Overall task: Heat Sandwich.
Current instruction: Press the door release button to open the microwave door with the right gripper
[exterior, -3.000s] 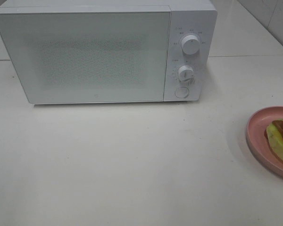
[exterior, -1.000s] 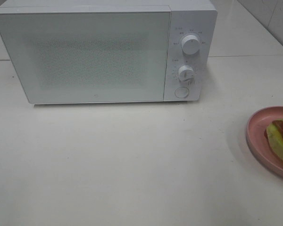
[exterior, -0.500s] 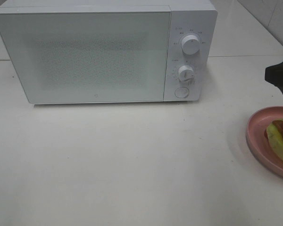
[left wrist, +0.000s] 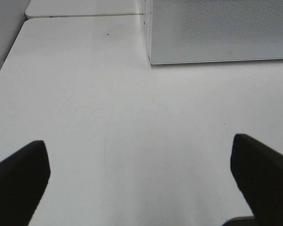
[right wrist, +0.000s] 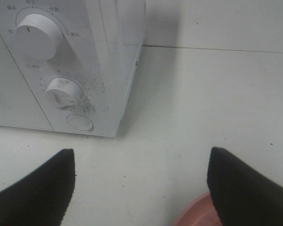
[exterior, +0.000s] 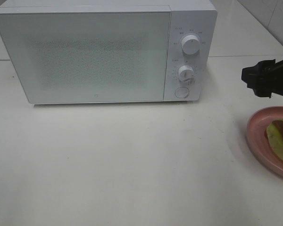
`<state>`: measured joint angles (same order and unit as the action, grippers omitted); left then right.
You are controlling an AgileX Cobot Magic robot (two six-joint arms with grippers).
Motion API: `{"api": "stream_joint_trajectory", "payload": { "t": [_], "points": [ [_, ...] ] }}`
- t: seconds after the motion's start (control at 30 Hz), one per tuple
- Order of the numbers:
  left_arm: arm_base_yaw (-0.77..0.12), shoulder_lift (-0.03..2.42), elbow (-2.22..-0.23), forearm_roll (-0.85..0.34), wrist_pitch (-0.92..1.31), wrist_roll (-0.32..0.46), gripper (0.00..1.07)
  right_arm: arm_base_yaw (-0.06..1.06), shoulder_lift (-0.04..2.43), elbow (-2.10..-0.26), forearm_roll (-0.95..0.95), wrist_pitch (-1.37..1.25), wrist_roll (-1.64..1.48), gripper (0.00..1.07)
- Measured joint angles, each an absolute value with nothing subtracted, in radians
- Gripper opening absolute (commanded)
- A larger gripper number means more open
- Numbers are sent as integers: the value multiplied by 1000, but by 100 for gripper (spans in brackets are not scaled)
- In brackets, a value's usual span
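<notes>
Pink plate (exterior: 254,123) sits nearest, at the right edge of the white table (exterior: 132,160), cut off by the frame of the high view. On it lies the sandwich (exterior: 279,141), of which only a corner shows: white bread, orange-brown crust, yellow-green filling. Nothing is touching it.

Just beyond the plate hangs the right gripper (exterior: 249,79), above the table between the plate and the microwave's control side, its jaws spread wide with nothing between them. Farther back stands the microwave (exterior: 99,52), its door shut, with the upper knob (exterior: 190,44), lower knob (exterior: 186,74) and round button (exterior: 181,92) in a column on its right.

By my reckoning the job has barely begun. The sandwich is outside on its plate and the door is closed, so opening it, setting the plate inside, closing up and turning a knob are all yet to do.

The left gripper (left wrist: 139,143) appears only in its own wrist view: fingers far apart, empty, over bare table off the microwave's front left corner; the high view does not show it at all. The right wrist view brings the knobs and their dial marks up close and catches only a sliver of plate rim, no sandwich. Only the high view shows the sandwich.
</notes>
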<state>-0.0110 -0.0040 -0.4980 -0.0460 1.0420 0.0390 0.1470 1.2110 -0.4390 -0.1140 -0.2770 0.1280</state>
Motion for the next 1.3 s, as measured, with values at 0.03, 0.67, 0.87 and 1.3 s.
{"api": "stream_joint_trajectory", "payload": {
  "t": [0.03,0.67,0.87,1.3],
  "points": [
    [-11,-4,-498,-46,1042,39,99,147,1232,-420,-94,-329,127,75],
    [-11,-4,-498,-46,1042,39,99,424,1446,-360,436,-725,-269,75],
    [-11,-4,-498,-46,1042,39,99,494,1519,-361,514,-819,-272,75],
    [-11,-4,-498,-46,1042,39,99,681,1672,-364,724,-1002,-271,75]
  ]
}}
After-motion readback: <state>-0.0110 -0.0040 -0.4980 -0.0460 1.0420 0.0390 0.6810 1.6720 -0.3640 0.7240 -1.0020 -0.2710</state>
